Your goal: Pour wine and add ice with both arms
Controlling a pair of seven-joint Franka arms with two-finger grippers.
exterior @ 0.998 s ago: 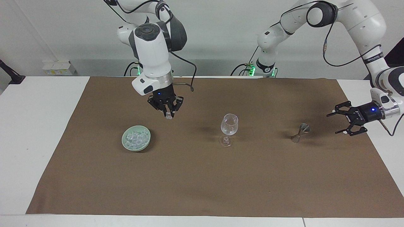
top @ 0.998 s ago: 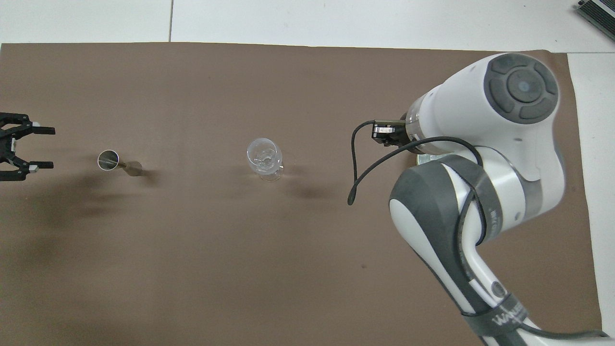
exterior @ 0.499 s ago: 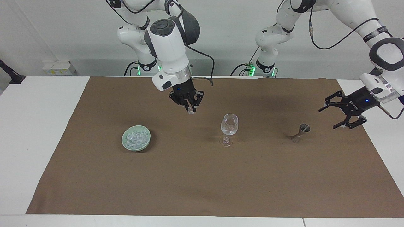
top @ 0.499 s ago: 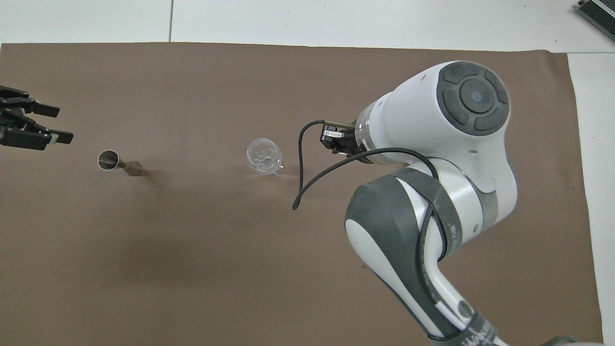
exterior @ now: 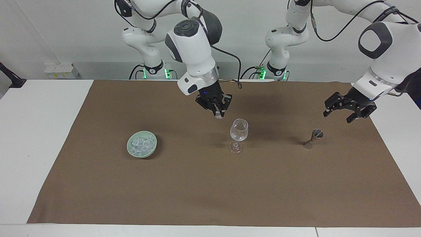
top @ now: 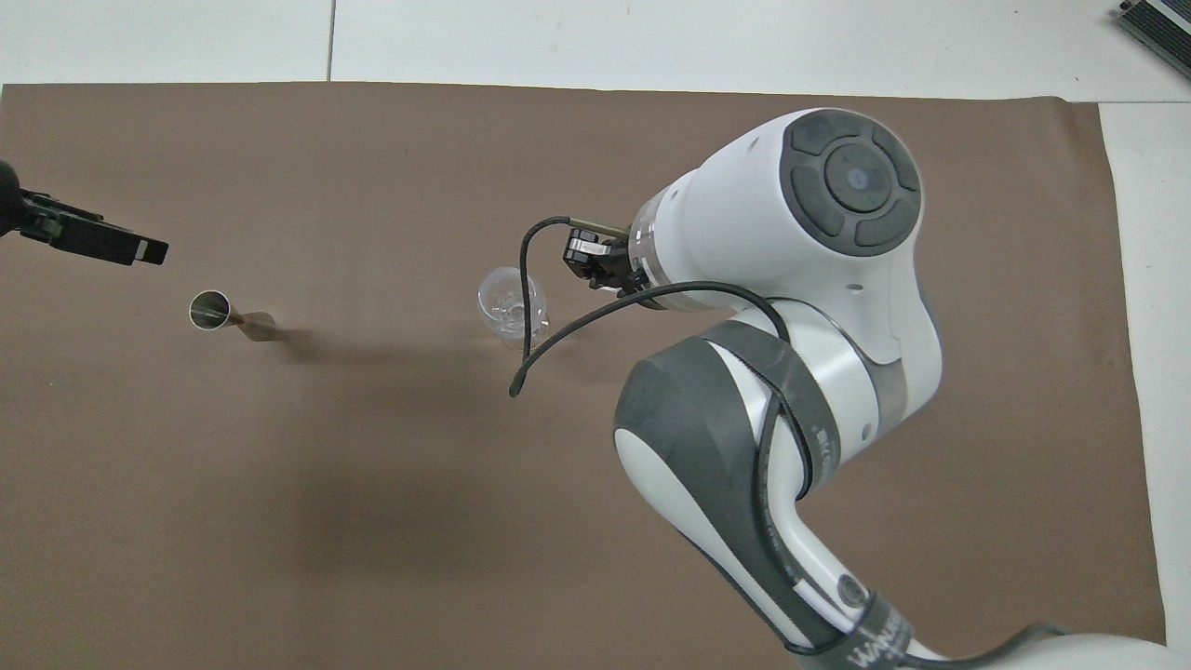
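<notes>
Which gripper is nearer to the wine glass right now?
Right. The right gripper, shut on an ice cube, hangs just beside the wine glass rim. The left gripper, open, is up over the cloth by the metal jigger.

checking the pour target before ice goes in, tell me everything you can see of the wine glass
The wine glass is clear and stemmed: a rounded bowl, a short stem and a round foot, glass by the look of it. It stands upright on the brown mat near the table's middle, between the green bowl and the metal jigger. Whether it holds liquid cannot be told. Nothing touches it but the mat. The right gripper, shut on an ice cube, hangs in the air beside the rim.
</notes>
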